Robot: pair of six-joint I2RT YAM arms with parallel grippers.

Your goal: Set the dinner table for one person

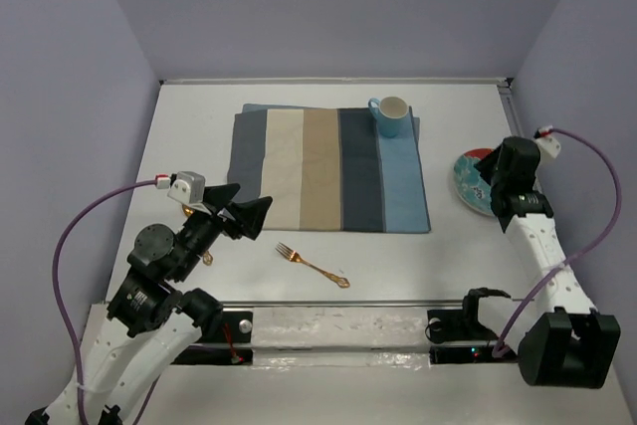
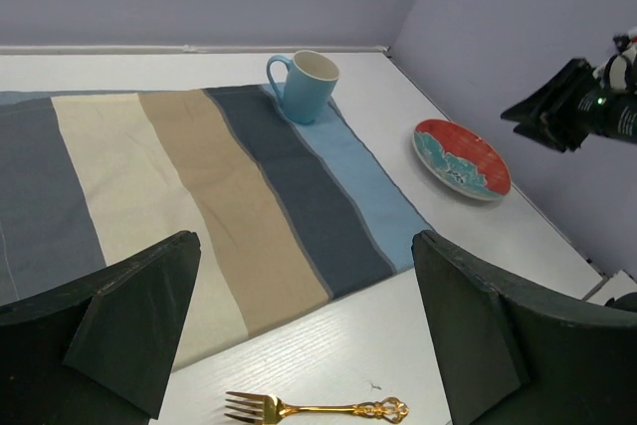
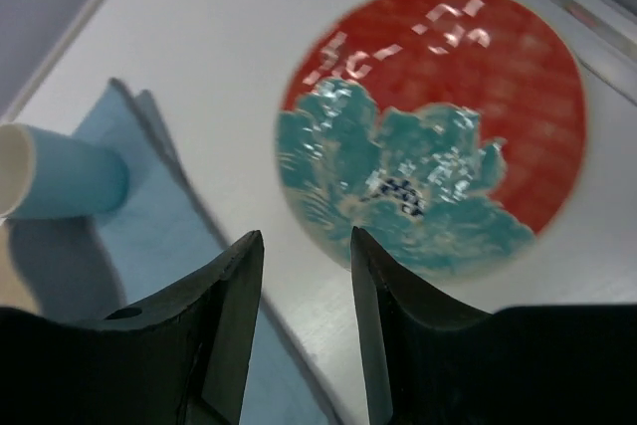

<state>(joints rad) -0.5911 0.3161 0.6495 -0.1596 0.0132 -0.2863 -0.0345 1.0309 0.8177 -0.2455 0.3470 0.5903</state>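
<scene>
Right pincer [image 3: 306, 246], black jaws narrowly parted and empty, hovers by the rim of a round red-and-teal ceramic plate [image 3: 448, 126] at the top view's right edge; a clean pick likely means slipping one jaw under that rim, pinching firmly, then carrying it level to the striped cloth placemat [image 1: 328, 166]; left pincer [image 2: 304, 246] gapes wide, empty; the large matte-white rectangular surface [image 1: 199, 146] lies beneath both pincers

Dinner table [image 1: 189, 146]: large flat matte-white rectangle; lavender walls border three sides; surface possibly faintly wood-grained.
</scene>
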